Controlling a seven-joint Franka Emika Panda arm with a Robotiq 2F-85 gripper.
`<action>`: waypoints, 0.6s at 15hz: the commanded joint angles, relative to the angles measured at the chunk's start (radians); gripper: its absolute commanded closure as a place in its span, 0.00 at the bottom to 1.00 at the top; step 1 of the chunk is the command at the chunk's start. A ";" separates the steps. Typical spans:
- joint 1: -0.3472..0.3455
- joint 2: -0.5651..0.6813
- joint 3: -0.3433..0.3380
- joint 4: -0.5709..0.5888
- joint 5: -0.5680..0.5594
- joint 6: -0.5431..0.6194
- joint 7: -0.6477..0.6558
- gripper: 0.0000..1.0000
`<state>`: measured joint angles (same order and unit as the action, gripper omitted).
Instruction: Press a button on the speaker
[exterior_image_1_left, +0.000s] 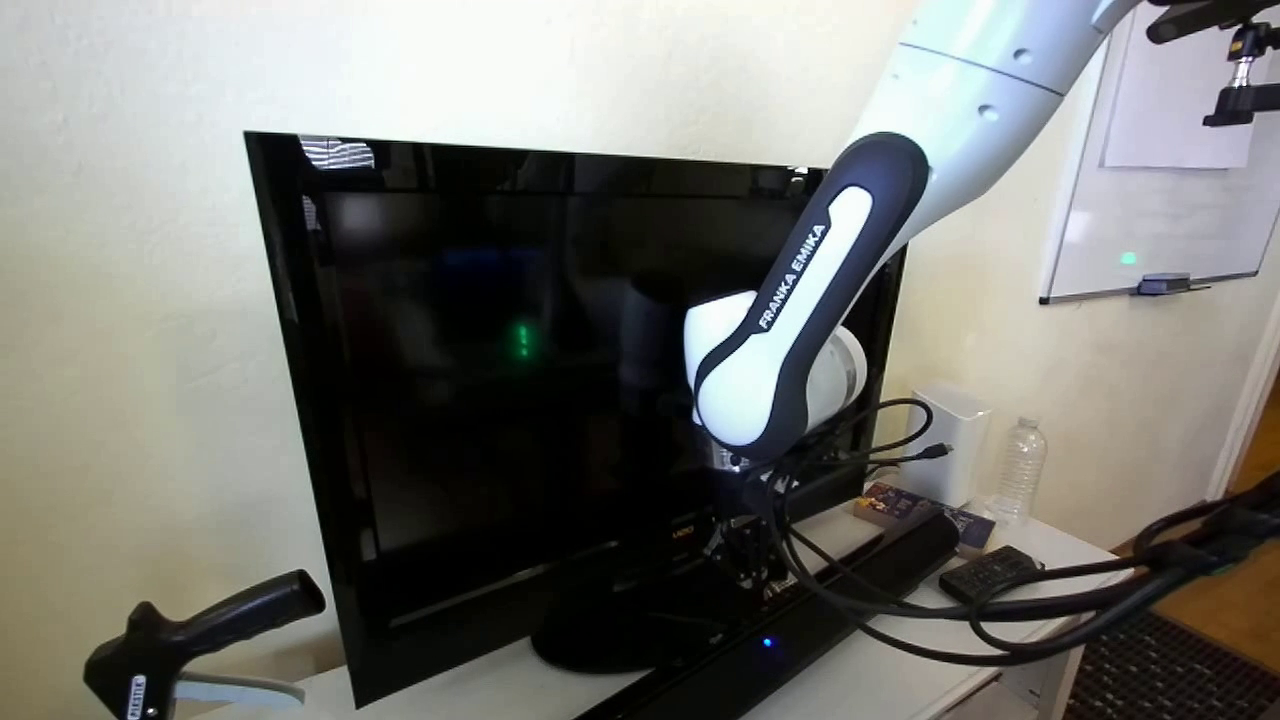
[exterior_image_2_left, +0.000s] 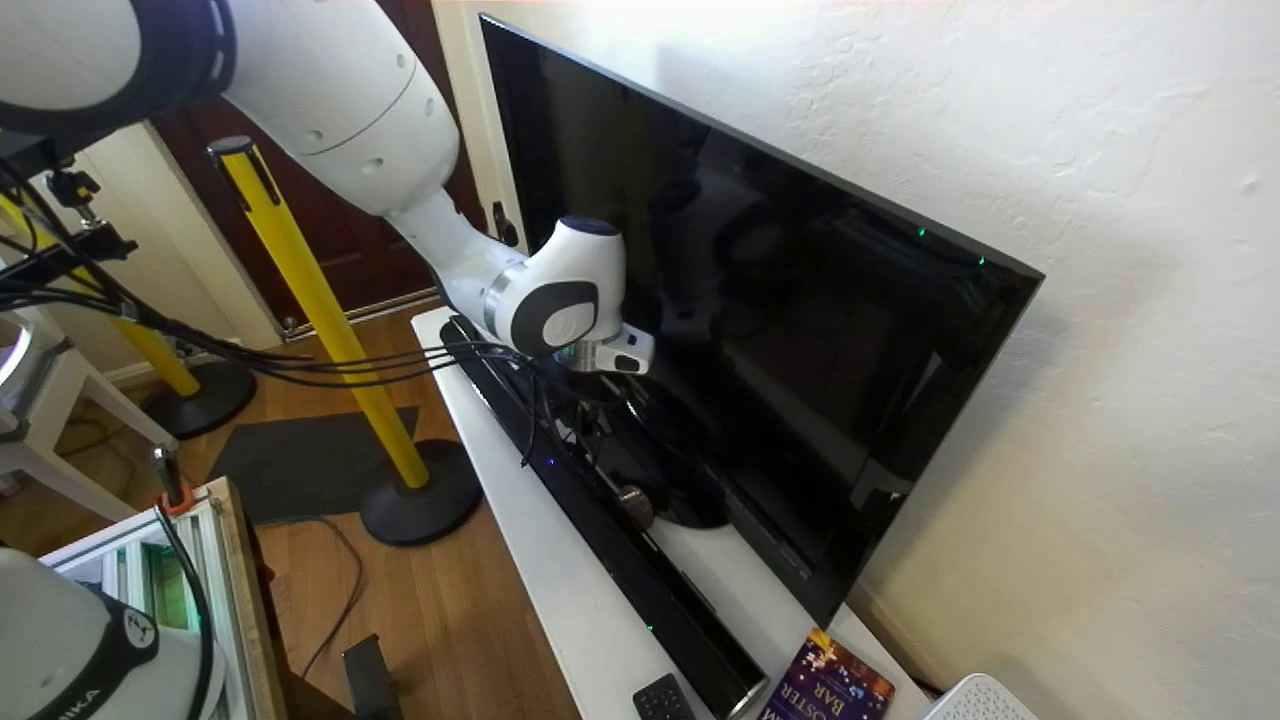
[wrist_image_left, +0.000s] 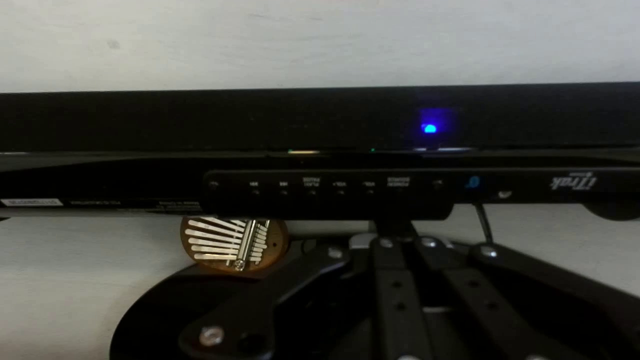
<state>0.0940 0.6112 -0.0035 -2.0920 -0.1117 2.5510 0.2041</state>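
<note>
We see a long white table (exterior_image_2_left: 570, 580) under the TV (exterior_image_1_left: 560, 400), which stands upright on a round black stand (exterior_image_1_left: 590, 640). The white and black arm (exterior_image_1_left: 850, 210) slants down from above the TV's top edge, across its dark front, and bends sharply at the wrist (exterior_image_2_left: 575, 290) before the TV's lower half, its end pointing down. Black cables (exterior_image_1_left: 1185, 562) loop out from there, away from the TV. The speaker (exterior_image_2_left: 605, 535), a long, low black bar, lies on the table in front of the TV and roughly parallel with it. The gripper (wrist_image_left: 394, 229) hangs by the TV's stand, at the speaker's TV-facing side; its fingers look drawn together on nothing that we can make out, and we cannot tell whether they touch the speaker. Past one end of the TV stand a white box-shaped device (exterior_image_1_left: 945, 445) and a clear bottle (exterior_image_1_left: 1020, 470). A book (exterior_image_2_left: 830, 685) lies near the TV's corner at that end, and a black remote (exterior_image_1_left: 990, 575) farther out from the TV, beyond the speaker. Between the TV's stand and the speaker we see a small wooden kalimba (wrist_image_left: 235, 245). On the speaker's TV-facing part runs a row of tiny labelled buttons (wrist_image_left: 312, 192), just beside the fingers; a blue light (wrist_image_left: 430, 128) glows on the part away from the TV.
</note>
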 joint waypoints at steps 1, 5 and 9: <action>0.013 -0.010 -0.007 0.016 0.020 -0.012 -0.006 1.00; 0.006 -0.111 -0.004 -0.013 0.027 -0.034 -0.006 1.00; -0.009 -0.187 0.006 -0.050 0.033 -0.109 -0.033 1.00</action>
<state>0.0941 0.5011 -0.0033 -2.1062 -0.1052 2.4919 0.2066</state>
